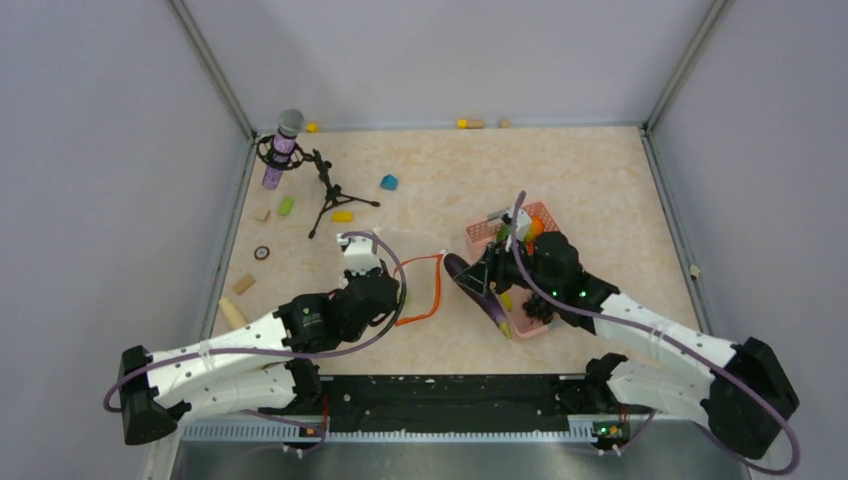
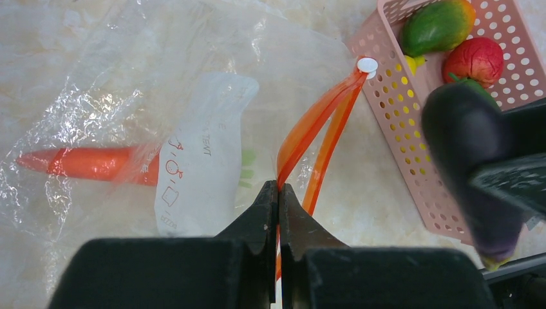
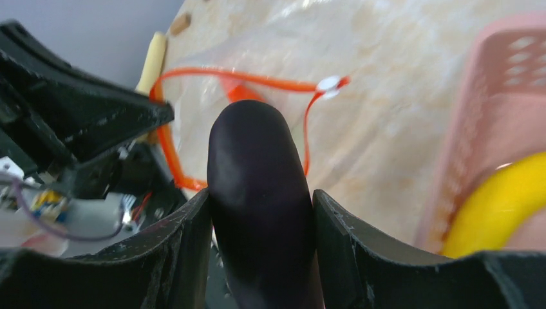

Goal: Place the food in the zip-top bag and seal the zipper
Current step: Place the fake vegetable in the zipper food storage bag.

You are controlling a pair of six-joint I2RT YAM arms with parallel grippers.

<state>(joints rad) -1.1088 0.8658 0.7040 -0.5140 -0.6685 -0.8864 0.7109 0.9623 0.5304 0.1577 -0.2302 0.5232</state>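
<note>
The clear zip-top bag (image 2: 161, 84) lies on the table with an orange carrot (image 2: 90, 163) inside. Its orange-red zipper (image 2: 315, 122) stands open in a loop, with the white slider tab (image 2: 367, 64) at the far end. My left gripper (image 2: 279, 193) is shut on one side of the zipper strip and holds the mouth up. My right gripper (image 3: 261, 206) is shut on the purple eggplant (image 3: 257, 187), which hangs just right of the bag's mouth (image 1: 430, 285). The eggplant also shows in the top view (image 1: 475, 285) and in the left wrist view (image 2: 470, 154).
The pink slatted basket (image 2: 399, 122) stands right of the bag, holding a green-orange fruit (image 2: 438, 26), a red fruit (image 2: 475, 59), a yellow banana (image 3: 496, 206) and dark grapes (image 1: 540, 308). A microphone on a tripod (image 1: 285, 150) and small coloured blocks (image 1: 388, 182) are at the far left.
</note>
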